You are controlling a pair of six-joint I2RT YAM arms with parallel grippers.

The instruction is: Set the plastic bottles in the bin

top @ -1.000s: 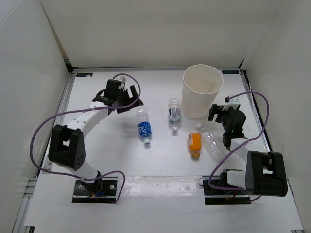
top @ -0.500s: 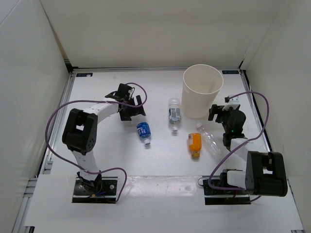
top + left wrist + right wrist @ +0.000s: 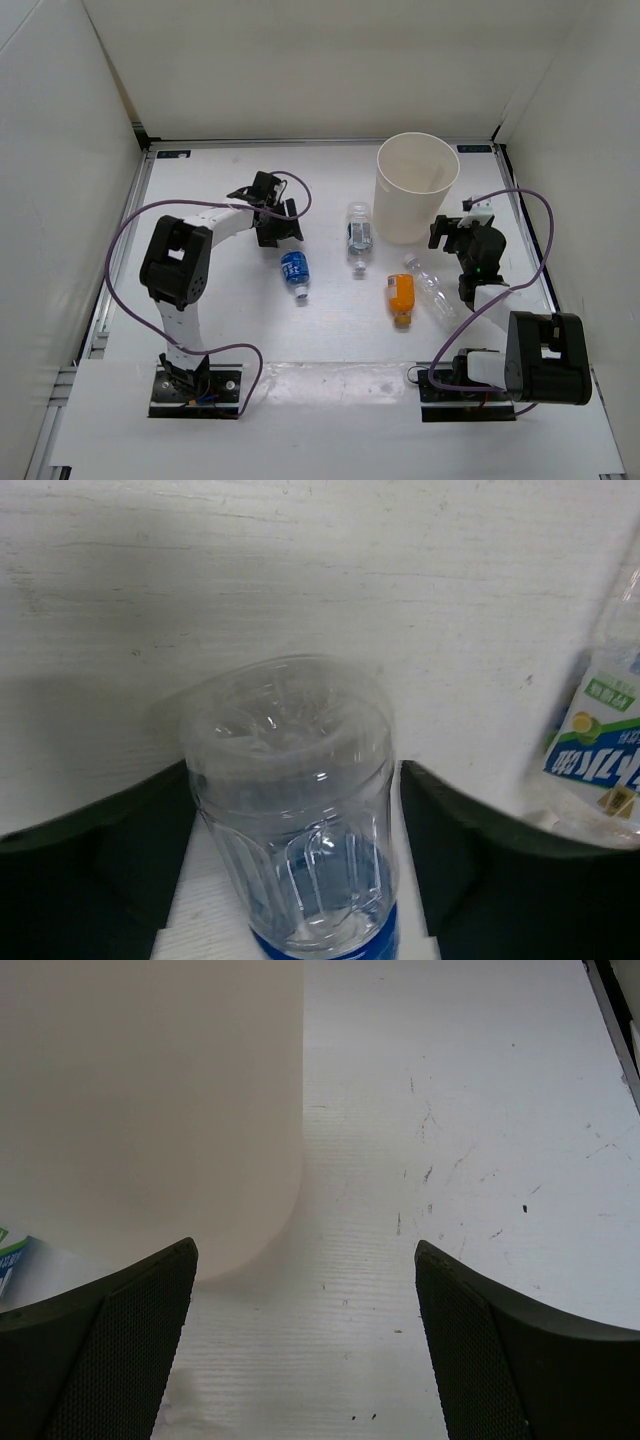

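Observation:
The blue-label bottle (image 3: 295, 268) lies on the table with its base under my left gripper (image 3: 284, 238). In the left wrist view that clear base (image 3: 290, 770) fills the space between the jaws of the left gripper (image 3: 295, 850), and both fingers are closing in on its sides. A bluish-grey-label bottle (image 3: 358, 236) lies beside the bin (image 3: 417, 185). The short orange bottle (image 3: 400, 296) and a plain clear bottle (image 3: 430, 285) lie in front of the bin. My right gripper (image 3: 455, 232) hangs open just right of the bin (image 3: 150, 1110), with nothing between its fingers (image 3: 110, 1340).
The grey-label bottle (image 3: 600, 740) shows at the right edge of the left wrist view, close to the blue-label one. White walls enclose the table on three sides. The right arm's purple cable (image 3: 535, 215) loops near the right wall.
My left arm has swung right and come down over the base of the blue-label bottle, and its jaws are closing in on it. The right arm has not moved.

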